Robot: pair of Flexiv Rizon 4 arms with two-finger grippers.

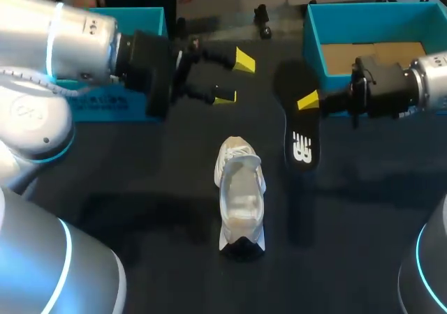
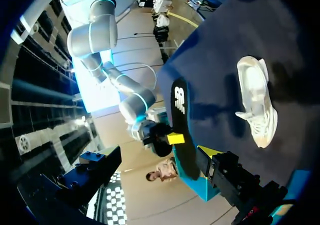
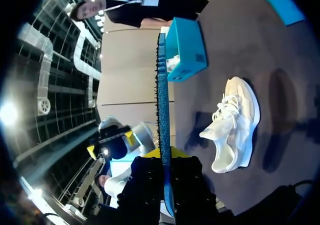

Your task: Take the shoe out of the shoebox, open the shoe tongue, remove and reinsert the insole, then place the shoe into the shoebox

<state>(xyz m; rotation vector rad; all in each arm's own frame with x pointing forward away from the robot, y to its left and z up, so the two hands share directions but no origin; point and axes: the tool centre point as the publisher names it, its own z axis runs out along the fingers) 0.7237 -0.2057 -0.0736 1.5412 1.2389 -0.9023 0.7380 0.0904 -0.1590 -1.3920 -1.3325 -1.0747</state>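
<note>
Insole pinched in the right fingers, shoe out on the table

The right gripper [image 1: 309, 101] is clamped on one long side of the black insole [image 1: 301, 136]. In the right wrist view the insole runs edge-on between the two fingers and reaches out ahead of them. It is held beside the white shoe [image 1: 241, 195] and does not touch it. The left gripper [image 1: 235, 79] is spread wide with nothing between its yellow tips, and it sits beyond the shoe and apart from it. The shoe stands on its sole near the middle of the dark table [image 1: 140, 188] — outside the teal shoebox [image 1: 311, 45], which sits at the far right just behind the right gripper. A second teal box [image 1: 101, 105] lies at the far left, partly hidden by the left arm.
</note>
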